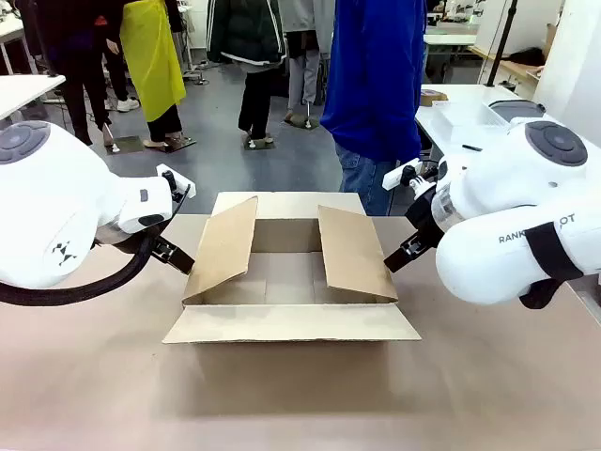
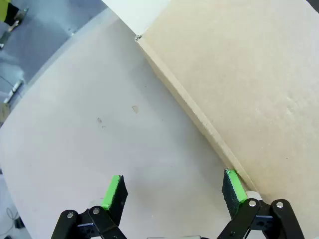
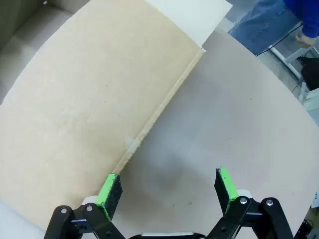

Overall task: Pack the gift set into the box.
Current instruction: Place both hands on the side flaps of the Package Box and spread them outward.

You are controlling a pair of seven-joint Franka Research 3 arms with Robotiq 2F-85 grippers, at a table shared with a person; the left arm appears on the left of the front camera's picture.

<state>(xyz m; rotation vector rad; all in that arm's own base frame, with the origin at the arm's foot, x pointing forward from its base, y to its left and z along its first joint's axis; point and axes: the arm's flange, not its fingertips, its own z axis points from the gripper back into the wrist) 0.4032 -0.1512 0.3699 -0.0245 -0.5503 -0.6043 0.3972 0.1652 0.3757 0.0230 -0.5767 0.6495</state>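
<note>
Brown table: box centred between left gripper and right gripper, equally near; both wide open, empty.

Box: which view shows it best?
Front view: the whole box shows, all four flaps open and its inside visible. Left wrist view catches part of the left flap; right wrist view, part of the right flap.

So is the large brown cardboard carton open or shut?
Open. On the large brown cardboard carton both side flaps stand raised, the near flap sticks out above the table.
</note>
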